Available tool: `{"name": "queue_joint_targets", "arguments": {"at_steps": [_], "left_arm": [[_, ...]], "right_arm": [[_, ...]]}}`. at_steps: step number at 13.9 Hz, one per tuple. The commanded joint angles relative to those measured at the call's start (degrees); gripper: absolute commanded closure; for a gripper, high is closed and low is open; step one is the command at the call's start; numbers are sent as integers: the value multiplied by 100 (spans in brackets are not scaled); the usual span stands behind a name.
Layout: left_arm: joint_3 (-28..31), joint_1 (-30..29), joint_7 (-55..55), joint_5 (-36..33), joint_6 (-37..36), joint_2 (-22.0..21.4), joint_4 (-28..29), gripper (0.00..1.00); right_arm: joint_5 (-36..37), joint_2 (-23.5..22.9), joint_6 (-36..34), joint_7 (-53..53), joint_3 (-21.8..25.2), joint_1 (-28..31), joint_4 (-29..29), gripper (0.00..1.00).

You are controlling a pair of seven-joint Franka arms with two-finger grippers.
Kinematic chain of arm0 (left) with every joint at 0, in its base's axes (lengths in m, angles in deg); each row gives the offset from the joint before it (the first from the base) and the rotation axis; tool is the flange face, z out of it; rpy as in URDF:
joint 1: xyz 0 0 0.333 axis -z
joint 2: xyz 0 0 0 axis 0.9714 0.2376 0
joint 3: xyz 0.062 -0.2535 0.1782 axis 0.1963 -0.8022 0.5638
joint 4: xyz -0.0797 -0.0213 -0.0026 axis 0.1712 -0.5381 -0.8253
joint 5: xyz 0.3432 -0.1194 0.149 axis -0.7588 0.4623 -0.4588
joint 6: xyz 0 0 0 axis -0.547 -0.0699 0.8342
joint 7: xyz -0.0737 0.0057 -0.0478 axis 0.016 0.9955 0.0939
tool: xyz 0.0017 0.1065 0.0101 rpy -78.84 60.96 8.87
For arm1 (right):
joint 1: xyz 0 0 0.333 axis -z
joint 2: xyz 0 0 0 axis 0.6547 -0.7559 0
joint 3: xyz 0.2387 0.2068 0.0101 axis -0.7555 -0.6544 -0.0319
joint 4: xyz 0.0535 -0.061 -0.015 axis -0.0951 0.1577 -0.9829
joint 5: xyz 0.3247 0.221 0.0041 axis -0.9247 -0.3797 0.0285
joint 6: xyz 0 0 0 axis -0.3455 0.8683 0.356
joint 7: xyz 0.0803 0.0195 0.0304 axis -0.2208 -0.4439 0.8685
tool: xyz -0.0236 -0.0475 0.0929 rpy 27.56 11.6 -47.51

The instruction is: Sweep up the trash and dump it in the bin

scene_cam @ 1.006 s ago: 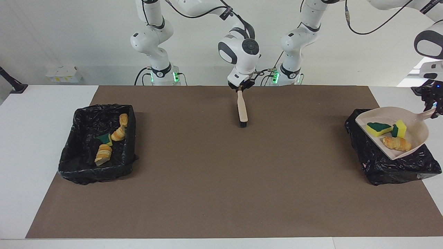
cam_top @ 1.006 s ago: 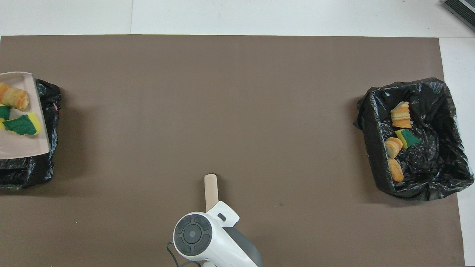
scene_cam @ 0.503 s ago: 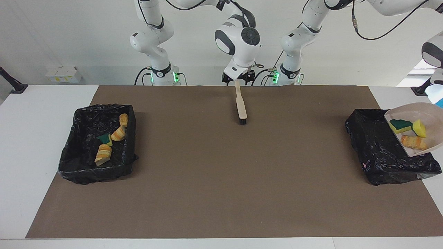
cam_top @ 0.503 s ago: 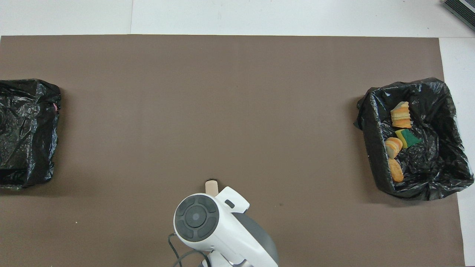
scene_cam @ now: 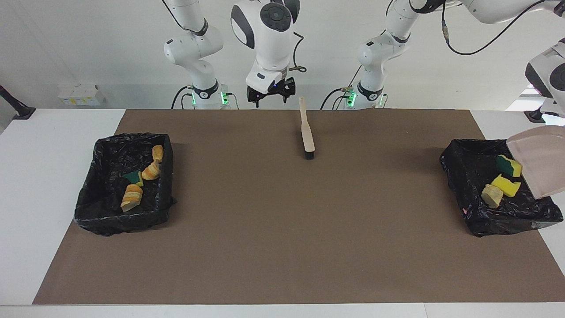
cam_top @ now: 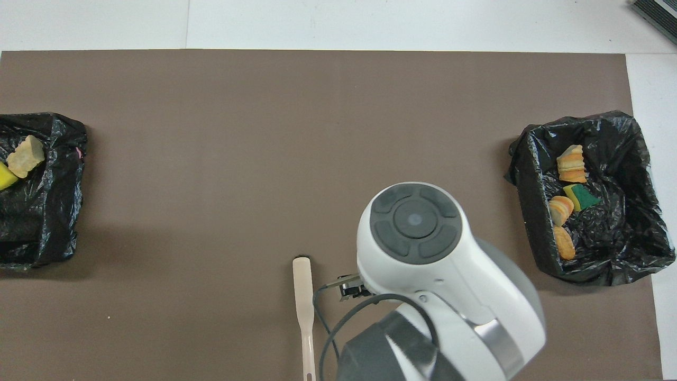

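The beige dustpan [scene_cam: 539,164] hangs steeply tilted over the black-lined bin [scene_cam: 468,212] at the left arm's end of the table. It is held by my left gripper, which is cut off at the view's edge. A green-backed sponge [scene_cam: 508,165], a yellow sponge [scene_cam: 506,184] and a beige chunk [scene_cam: 491,195] lie in that bin, just below the pan's lip. The chunk [cam_top: 25,156] also shows in the overhead view. My right gripper [scene_cam: 270,93] is open and empty, raised over the mat's edge at the robots' end, beside the brush handle.
The beige brush [scene_cam: 307,132] lies flat on the brown mat [scene_cam: 282,229] near the robots, black bristles pointing away from them; it also shows in the overhead view [cam_top: 303,286]. A second black-lined bin [scene_cam: 101,216] at the right arm's end holds several scraps [scene_cam: 141,176].
My right gripper let go of the brush, rose and moved toward the right arm's end. The dustpan tipped steeper and its trash slid into the bin.
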Motion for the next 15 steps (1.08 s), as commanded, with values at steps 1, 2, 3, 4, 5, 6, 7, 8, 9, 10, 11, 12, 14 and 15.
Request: {"name": "queue_joint_targets", "arguments": {"at_steps": [1,2,3,4,5,6,7,8,9,10,11,12,14,15], "left_arm": [[16,159,-47,-159,-594,-136,-321,100],[-1,203,-56,-63,-770,-171,-401,100],[-19,308,-73,-18,-885,-250,-393,100],[-37,413,-82,121,-999,-312,-358,100],[-45,519,-100,488,-1314,-312,-375,100],[-37,659,-169,1023,-1578,-312,-366,100],[-37,721,-361,1515,-1789,-356,-332,100],[-45,826,-616,1920,-1983,-373,-296,100],[-46,967,-905,2333,-2124,-400,-235,100],[-46,1116,-1404,2868,-2178,-522,-34,100],[-46,1309,-2097,3256,-2161,-741,350,100],[-46,1563,-2791,3426,-2143,-934,694,100],[-54,1951,-3647,3855,-2169,-1094,1065,100],[-46,2170,-3990,4163,-2196,-1068,1084,100]], "right_arm": [[274,76,-130,-873,34,546,-210,0],[511,146,-121,-998,35,626,-210,0],[800,164,-112,-1121,52,713,-210,0],[977,252,-104,-1305,139,862,-210,0],[1014,313,-51,-1559,288,1046,-210,0],[1006,314,-42,-1866,403,1205,-210,0],[1005,314,-25,-2165,534,1354,-227,0],[1014,305,-24,-2394,631,1469,-314,0],[1014,253,-24,-2553,711,1583,-402,0],[1006,252,-24,-2668,772,1750,-412,0],[1005,252,-16,-2652,799,1891,-421,0],[1014,235,89,-2704,808,2040,-412,0],[1006,217,466,-2704,799,2339,-412,0],[988,209,546,-2687,799,2471,-412,0]]}}
